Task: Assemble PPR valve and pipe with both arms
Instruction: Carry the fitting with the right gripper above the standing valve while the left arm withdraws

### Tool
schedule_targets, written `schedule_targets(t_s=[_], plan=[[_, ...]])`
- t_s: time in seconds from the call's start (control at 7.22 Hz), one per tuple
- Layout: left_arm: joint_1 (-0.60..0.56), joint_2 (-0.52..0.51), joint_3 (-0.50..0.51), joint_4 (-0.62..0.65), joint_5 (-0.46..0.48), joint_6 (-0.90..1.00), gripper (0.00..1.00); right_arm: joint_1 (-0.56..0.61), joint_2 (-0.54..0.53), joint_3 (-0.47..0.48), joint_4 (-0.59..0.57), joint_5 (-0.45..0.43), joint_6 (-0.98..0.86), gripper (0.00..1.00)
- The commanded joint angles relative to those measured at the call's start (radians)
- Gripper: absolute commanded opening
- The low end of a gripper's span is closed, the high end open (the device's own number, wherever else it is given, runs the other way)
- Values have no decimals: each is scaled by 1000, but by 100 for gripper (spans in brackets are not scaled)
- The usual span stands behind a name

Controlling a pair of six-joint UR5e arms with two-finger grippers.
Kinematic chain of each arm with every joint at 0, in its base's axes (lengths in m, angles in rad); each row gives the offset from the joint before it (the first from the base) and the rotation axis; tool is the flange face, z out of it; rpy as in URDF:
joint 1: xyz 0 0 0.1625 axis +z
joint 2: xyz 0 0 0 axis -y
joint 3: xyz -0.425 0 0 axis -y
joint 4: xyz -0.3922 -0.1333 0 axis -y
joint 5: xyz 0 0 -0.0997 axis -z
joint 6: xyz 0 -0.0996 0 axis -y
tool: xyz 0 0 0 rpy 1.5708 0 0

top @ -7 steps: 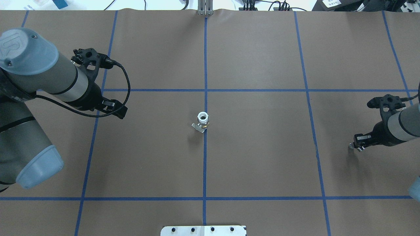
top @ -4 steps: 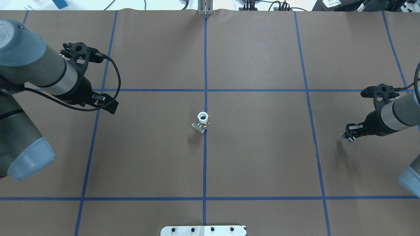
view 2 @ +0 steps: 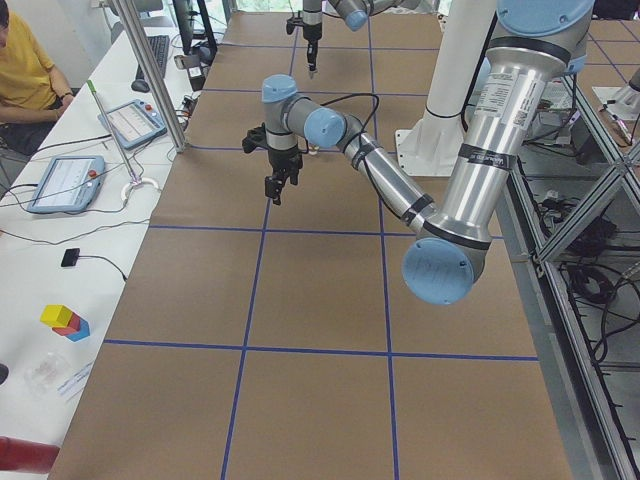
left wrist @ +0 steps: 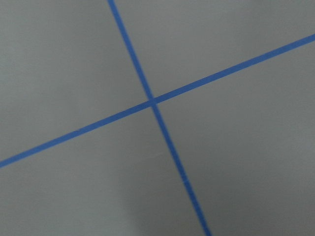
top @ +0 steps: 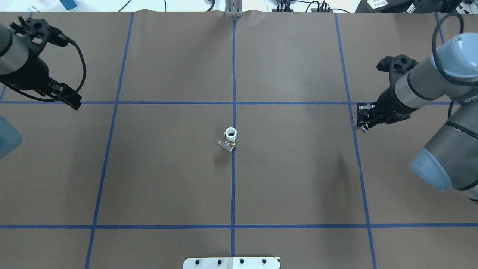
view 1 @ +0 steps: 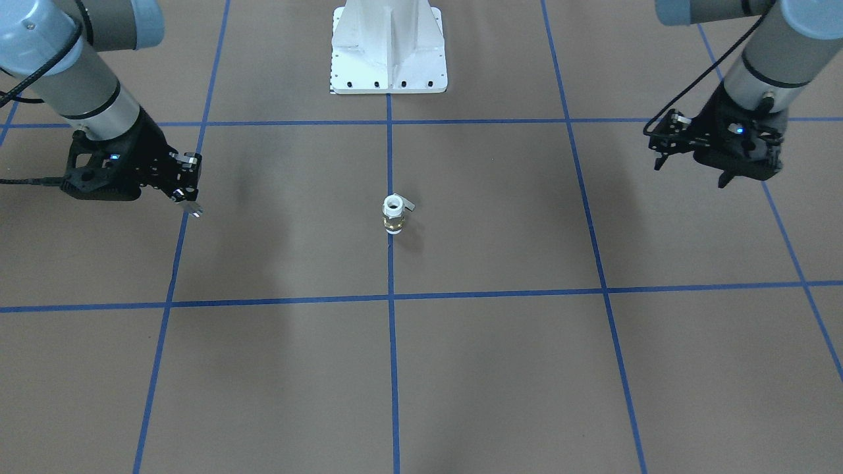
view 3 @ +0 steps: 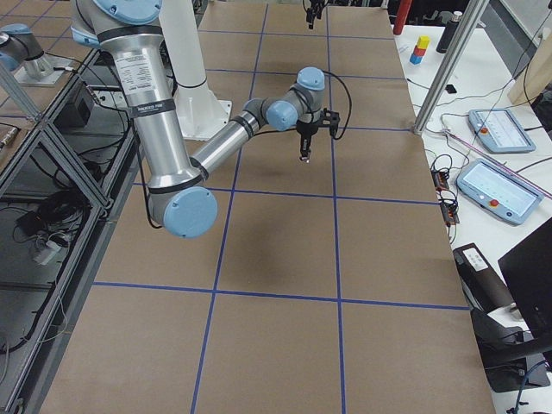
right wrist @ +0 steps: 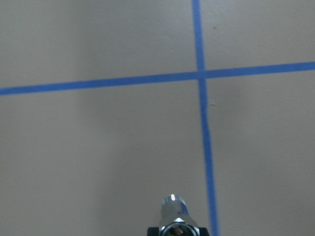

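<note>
In the front-facing view the PPR valve stands upright at the centre of the brown table. It sits on one of the blue tape lines that runs from near to far, white open end up. Well apart from it, at this view's left, the right gripper hangs above the table. Its fingers are clenched on the pipe, whose silver end pokes out below them. At this view's right the left gripper also hangs above the table, and its fingers are parted wide. The white robot base stands at the far edge.

From overhead, the valve is in the middle with its grey tab on the near left. Each gripper is well off to its own side, and the pipe glints at the right one's tip.

In the left side view the near arm's gripper points straight down above the table. In the right side view the near arm's gripper does the same.

The left wrist view shows only brown paper and a tape crossing.

The right wrist view shows the pipe's shiny head at the bottom edge, just left of a tape line.
</note>
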Motion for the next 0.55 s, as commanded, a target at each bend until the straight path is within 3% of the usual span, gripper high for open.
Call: schedule_targets(t_s=[0.0,0.42], plan=[[-153,61,74,19,-3,309,100,-63,156,4,-106,-10,146,0],[-411,63,367,-25,-101,693,100,-166,269,-26,-109,-85,315,0]])
